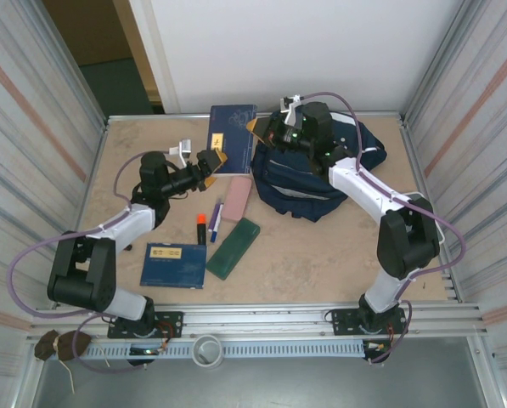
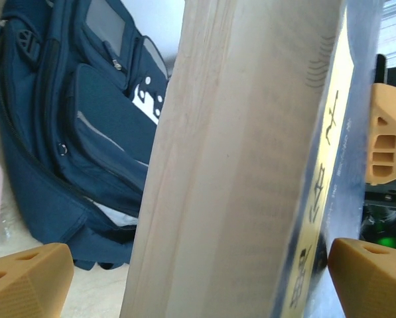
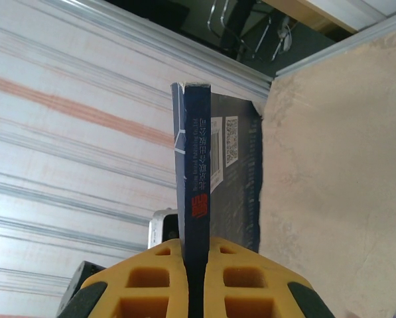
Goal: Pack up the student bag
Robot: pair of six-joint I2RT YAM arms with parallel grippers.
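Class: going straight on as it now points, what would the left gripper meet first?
Likely the cream page edge of the thick navy-covered book, which stands between the left gripper's open jaws.

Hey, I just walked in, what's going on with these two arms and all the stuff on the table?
The right end effector is clamped shut on the edge of a thick dark blue book, right beside the large navy blue fabric backpack. The left end effector is open, with its fingers on either side of the same book but not gripping it. A flat blue notebook, a green rectangular case and a pink case lie on the table, not yet packed.
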